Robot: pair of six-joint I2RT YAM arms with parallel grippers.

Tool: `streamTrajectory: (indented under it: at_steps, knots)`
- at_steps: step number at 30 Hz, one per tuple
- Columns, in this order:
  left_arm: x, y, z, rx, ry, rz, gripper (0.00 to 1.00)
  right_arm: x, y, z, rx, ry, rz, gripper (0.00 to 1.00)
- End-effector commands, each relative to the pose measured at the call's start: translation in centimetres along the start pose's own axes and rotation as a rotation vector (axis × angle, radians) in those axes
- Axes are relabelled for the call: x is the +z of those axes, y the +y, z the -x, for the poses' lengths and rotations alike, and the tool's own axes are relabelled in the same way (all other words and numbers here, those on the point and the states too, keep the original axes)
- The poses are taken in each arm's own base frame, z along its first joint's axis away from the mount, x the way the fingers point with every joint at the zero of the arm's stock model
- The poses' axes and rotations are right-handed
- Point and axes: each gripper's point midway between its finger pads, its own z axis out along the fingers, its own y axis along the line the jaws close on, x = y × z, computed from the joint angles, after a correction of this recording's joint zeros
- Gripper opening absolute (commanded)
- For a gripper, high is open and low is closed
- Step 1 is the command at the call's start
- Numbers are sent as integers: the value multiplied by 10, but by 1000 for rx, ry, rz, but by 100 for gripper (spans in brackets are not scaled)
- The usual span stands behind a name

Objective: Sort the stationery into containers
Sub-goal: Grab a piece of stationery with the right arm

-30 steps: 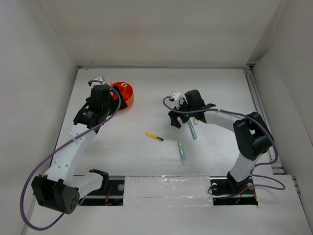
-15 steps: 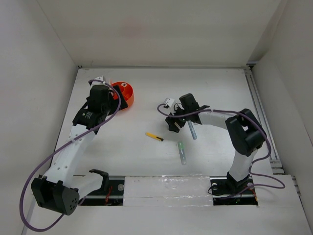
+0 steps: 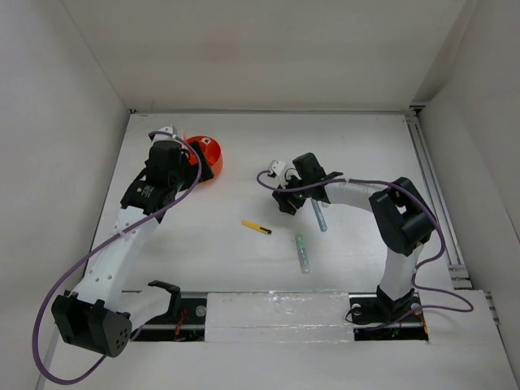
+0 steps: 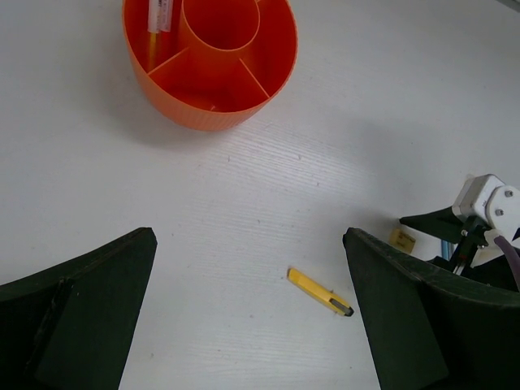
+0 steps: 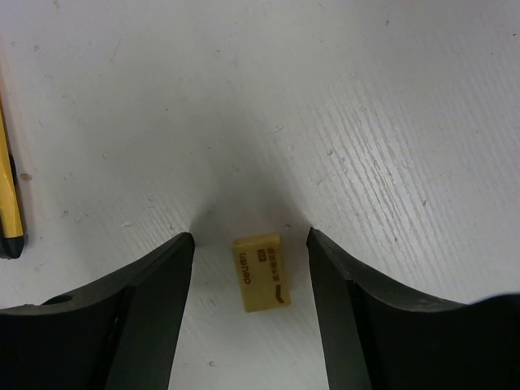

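The orange cup (image 3: 213, 156) with inner dividers stands at the back left and holds a pale pen (image 4: 159, 16) in one outer compartment (image 4: 210, 49). My left gripper (image 3: 195, 166) is open and empty, just in front of the cup (image 4: 249, 236). My right gripper (image 3: 282, 200) is open, low over the table, its jaws straddling a tan eraser (image 5: 261, 272) without touching it (image 5: 250, 242). A yellow-black utility knife lies mid-table and also shows in the left wrist view (image 4: 319, 292). A grey-blue pen (image 3: 318, 216) and a pale green pen (image 3: 302, 253) lie to the right.
White walls close in the table on the left, back and right. The right arm's wrist and cable (image 4: 486, 213) show at the right of the left wrist view, beside the eraser (image 4: 402, 238). A metal rail (image 3: 276, 313) runs along the right edge.
My right gripper has moved down and now straddles the tan eraser. My left arm has barely moved.
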Motion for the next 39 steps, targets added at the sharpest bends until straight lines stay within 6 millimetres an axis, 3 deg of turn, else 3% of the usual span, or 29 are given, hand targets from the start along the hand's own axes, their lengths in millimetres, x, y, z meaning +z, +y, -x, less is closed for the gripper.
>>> streamTrajectory:
  at_steps: [1,11,19,29,30,31,32,34,36,38,39]
  knots:
    - [-4,-5,5,8,-23,-34,100,-3,2,-13,33,75,-11,64]
    - [-2,-11,3,9,-7,-60,100,-9,3,-39,93,127,-48,65]
    - [-1,-13,4,9,-2,-68,100,-17,2,-45,118,133,-72,57]
    - [-1,-15,3,9,2,-76,100,-17,2,-49,129,145,-80,27]
    - [-1,-15,3,9,2,-76,100,-16,4,-46,120,137,-77,22]
    - [-1,-15,3,9,2,-76,100,-13,5,-50,123,147,-73,6]
    - [-1,-15,3,9,2,-76,100,-13,5,-50,123,148,-73,0]
    - [-4,-19,5,-2,4,-97,100,-12,4,-43,128,126,-72,0]
    - [-6,-31,3,-27,20,-152,100,-17,6,-23,117,60,-67,0]
    - [-12,-51,0,-50,56,-261,100,-29,4,8,129,-35,-81,0]
    - [-14,-64,8,-67,33,-322,100,-34,9,27,118,-86,-60,0]
